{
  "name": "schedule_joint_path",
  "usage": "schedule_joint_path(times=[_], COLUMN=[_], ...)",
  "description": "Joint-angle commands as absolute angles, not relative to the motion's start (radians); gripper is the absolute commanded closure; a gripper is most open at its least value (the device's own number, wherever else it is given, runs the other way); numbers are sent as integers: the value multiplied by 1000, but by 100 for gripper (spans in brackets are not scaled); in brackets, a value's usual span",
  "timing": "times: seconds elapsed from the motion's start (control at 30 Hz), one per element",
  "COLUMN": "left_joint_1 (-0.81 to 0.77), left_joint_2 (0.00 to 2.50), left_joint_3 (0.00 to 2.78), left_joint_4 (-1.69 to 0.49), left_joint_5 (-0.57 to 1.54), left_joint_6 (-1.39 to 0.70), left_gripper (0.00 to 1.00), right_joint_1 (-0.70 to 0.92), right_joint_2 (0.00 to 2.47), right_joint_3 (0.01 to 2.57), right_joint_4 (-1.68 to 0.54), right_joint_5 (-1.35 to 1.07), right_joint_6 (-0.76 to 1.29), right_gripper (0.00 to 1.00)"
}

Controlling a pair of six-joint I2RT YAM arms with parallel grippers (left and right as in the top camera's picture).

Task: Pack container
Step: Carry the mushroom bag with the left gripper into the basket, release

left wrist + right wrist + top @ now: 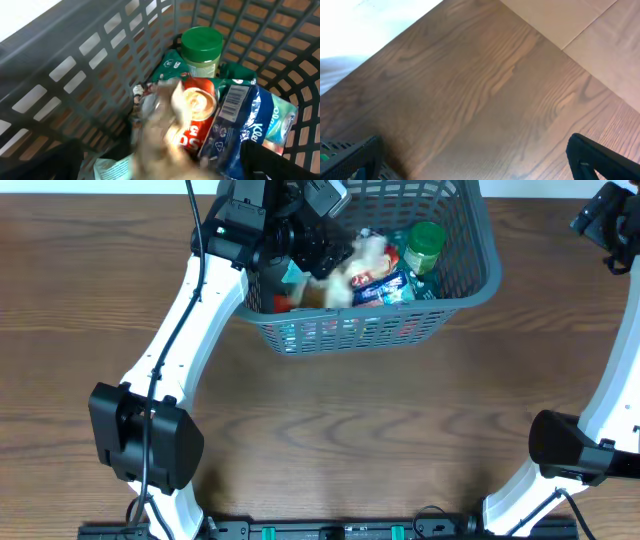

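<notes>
Brown wood table [350, 430], basket [400, 308] up at 12 o'clock with a green-lidded jar [425, 242] inside, left gripper [325, 245] over it with jaws spread, I reckon to let a blurry pale packet [165, 115] drop in, right gripper [475, 160] gaping and empty at 2 o'clock, out of the way.

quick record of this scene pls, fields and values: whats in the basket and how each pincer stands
container: dark grey slotted basket at the far side of the table
inside: green-lidded jar, blue packet, red packet, pale blurred item
left pincer: open, above the basket's contents, pale blurred item just below it
right pincer: open, holding nothing, over wood to the right of the basket
</notes>
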State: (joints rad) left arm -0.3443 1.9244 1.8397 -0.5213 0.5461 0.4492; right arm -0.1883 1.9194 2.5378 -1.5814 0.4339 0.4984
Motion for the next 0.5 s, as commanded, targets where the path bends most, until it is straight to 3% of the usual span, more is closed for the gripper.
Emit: schedule_joint_path(times=[0.0, 0.27, 0.47], left_joint_1=[-347, -346, -342], left_joint_2=[1894, 1756, 1601], left_joint_3=[1850, 1850, 1850], left_joint_4=[-522, -521, -522], left_joint_5=[507, 268, -124], left_joint_6=[448, 448, 361], left_gripper=[2, 2, 2], right_joint_1=[-193, -193, -193], right_joint_2=[1911, 1911, 1911], right_joint_3=[2542, 2542, 2542], right_joint_4=[-1583, -1583, -1583], right_joint_5=[440, 440, 440], right_joint_6=[516, 516, 516], right_gripper=[1, 1, 1])
